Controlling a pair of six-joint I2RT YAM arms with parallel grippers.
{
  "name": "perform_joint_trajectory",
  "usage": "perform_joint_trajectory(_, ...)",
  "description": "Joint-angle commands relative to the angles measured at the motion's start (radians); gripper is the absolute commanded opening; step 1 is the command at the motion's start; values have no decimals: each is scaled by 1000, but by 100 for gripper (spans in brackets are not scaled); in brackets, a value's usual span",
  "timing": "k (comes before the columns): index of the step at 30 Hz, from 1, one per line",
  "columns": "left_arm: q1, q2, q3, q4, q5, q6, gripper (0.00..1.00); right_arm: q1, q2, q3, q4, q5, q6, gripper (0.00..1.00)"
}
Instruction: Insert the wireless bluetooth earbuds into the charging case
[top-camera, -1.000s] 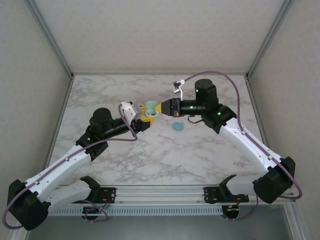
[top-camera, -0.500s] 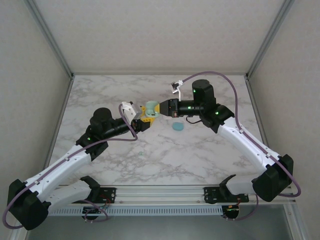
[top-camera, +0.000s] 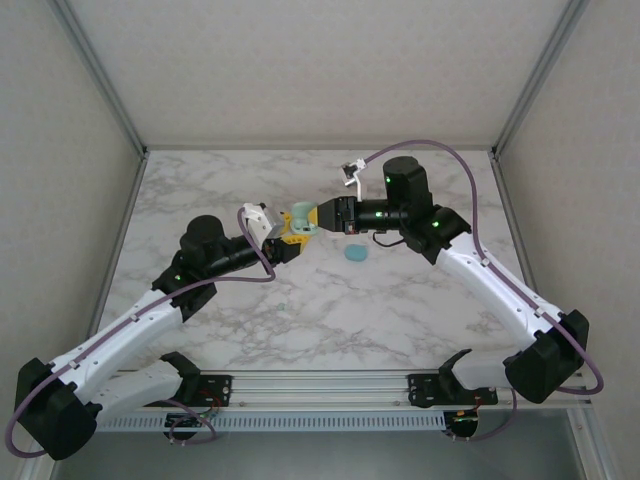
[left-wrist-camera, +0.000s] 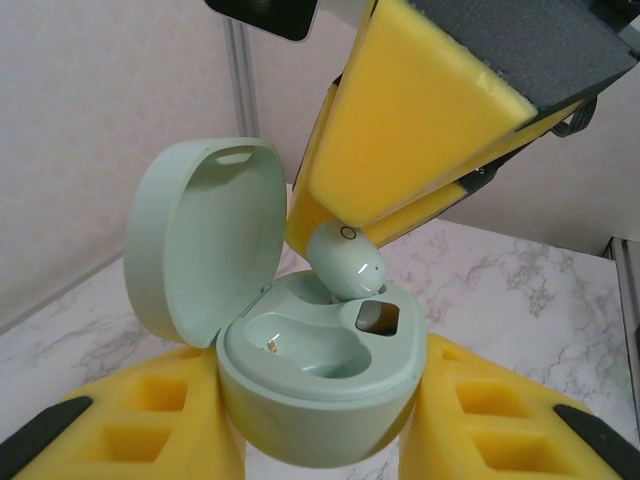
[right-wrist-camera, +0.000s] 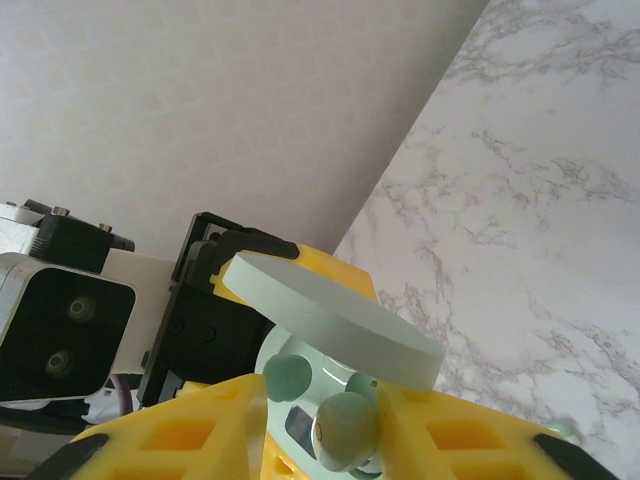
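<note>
Mint-green and smooth, the pebble-shaped earbud (left-wrist-camera: 345, 262) carries a small ring mark on its top. It sits loose between the yellow foam pads (left-wrist-camera: 420, 110) of the right pincer (right-wrist-camera: 330, 440), which is parted wider than the bud. Directly under those tips, the bud's lower end dips into one well of the matching charging case (left-wrist-camera: 320, 370); I cannot tell whether it is seated. The left pincer (left-wrist-camera: 320, 440) clamps the case from both sides, parted just to its width, with the lid (left-wrist-camera: 205, 235) hinged up. A teal case (top-camera: 356, 253) lies on the marble surface (top-camera: 200, 190) near the right pincer.
</note>
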Motion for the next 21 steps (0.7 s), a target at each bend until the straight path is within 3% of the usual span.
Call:
perform_joint_trajectory(1, -12, -17, 35, 41, 15, -5, 23, 7, 0, 33, -35, 49, -13, 37)
perform_joint_trajectory(15, -12, -15, 37, 33, 2, -5, 23, 17, -3, 80, -87, 92, -36, 46)
perform_joint_trajectory(21, -11, -31, 30, -9, -123, 5, 23, 17, -80, 61, -98, 174, -48, 48)
